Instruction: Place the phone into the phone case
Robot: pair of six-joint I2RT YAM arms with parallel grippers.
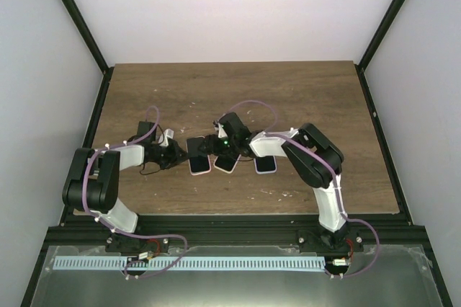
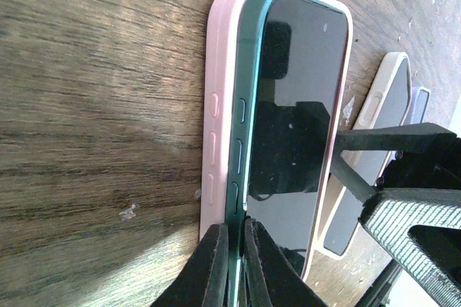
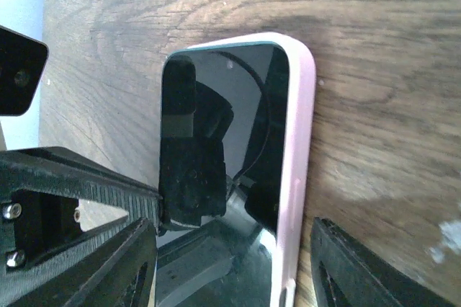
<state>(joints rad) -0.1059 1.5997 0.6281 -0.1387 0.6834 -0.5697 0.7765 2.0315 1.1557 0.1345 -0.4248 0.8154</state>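
The phone, teal-edged with a dark screen, lies partly in the pink phone case on the wooden table. Its long button edge stands up out of the case wall. My left gripper is shut on that raised edge near the middle of the phone's long side. From above, the phone lies between the two grippers. My right gripper is open and is held over the right side of the case and phone; its right finger stands apart from the pink wall. The left gripper's fingers show on the phone's far edge.
A second phone in a cream case lies just right of the pink one, under the right wrist. A third in a bluish case lies further right. Black frame rails border the table on both sides.
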